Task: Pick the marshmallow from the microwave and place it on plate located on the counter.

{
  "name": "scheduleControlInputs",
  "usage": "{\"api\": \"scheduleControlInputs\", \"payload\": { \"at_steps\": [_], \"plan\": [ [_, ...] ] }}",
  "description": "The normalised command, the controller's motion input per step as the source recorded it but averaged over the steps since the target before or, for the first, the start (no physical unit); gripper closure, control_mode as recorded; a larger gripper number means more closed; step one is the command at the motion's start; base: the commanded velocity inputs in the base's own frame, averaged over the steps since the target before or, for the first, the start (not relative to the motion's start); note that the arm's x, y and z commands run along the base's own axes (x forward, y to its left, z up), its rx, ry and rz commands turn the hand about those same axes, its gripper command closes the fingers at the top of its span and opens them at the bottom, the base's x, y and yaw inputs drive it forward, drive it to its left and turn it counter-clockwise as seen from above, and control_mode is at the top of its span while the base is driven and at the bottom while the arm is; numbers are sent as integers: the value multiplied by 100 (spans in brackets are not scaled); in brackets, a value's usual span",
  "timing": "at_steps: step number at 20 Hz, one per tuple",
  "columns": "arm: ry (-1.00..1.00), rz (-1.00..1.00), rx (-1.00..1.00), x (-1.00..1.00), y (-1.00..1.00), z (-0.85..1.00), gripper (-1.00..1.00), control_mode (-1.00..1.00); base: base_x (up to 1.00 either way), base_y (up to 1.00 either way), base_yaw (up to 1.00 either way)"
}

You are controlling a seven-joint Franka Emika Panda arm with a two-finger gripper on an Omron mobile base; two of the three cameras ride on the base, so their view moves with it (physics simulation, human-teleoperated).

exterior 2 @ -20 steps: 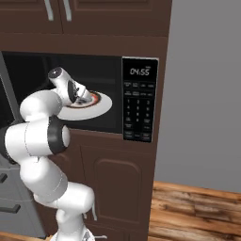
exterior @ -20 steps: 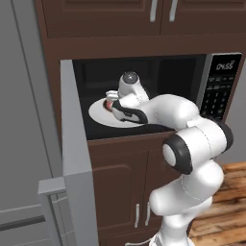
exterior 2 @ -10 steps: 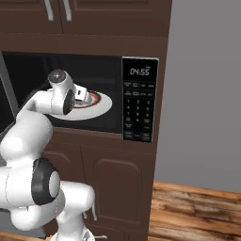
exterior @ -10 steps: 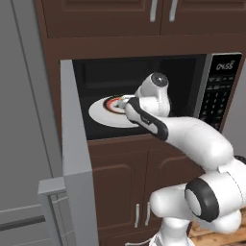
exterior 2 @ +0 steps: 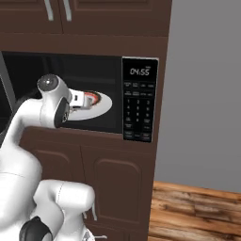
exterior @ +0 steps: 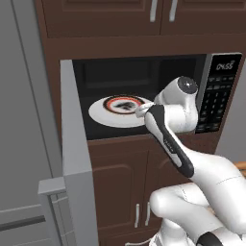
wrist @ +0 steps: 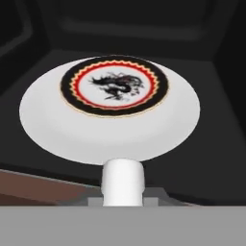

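Observation:
The microwave (exterior: 144, 72) stands with its grey door (exterior: 74, 158) swung out to the left and its keypad (exterior 2: 138, 110) on the right. Just in front of the black cavity, my gripper (wrist: 122, 194) is shut on the marshmallow (wrist: 122, 177), a small white lump held upright at the bottom of the hand view. The same gripper (exterior: 142, 111) sits at the near right rim of the white disc inside, and the right base view puts the gripper (exterior 2: 87, 99) at the cavity's mouth. The small plain white plate and the counter are out of view.
A red-and-black ringed plate (wrist: 115, 86) with a dragon figure lies on a wide white disc (wrist: 57, 125) in the cavity. The tall grey fridge (exterior: 24, 120) stands left of the open door. Dark brown cabinets (exterior 2: 117, 179) run below, with wooden floor (exterior 2: 197, 212) at the right.
My hand has drawn back from over the ringed plate to the cavity's front edge, carrying the marshmallow. The arm's elbow has swung down and back from the microwave.

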Motion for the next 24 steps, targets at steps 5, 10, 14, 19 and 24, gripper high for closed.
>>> {"api": "scheduleControlInputs", "payload": {
  "at_steps": [5,10,14,19,24],
  "plan": [
    [4,-3,-8,-100,-16,15,100,-100,0,0,0],
    [3,-1,0,-100,-57,0,100,-100,0,0,0],
    [0,-3,0,-91,-48,0,100,-100,0,0,0],
    [0,-14,0,-38,6,3,100,-100,0,0,0],
    [0,-11,0,-1,22,15,100,-100,0,0,0]
  ]
}}
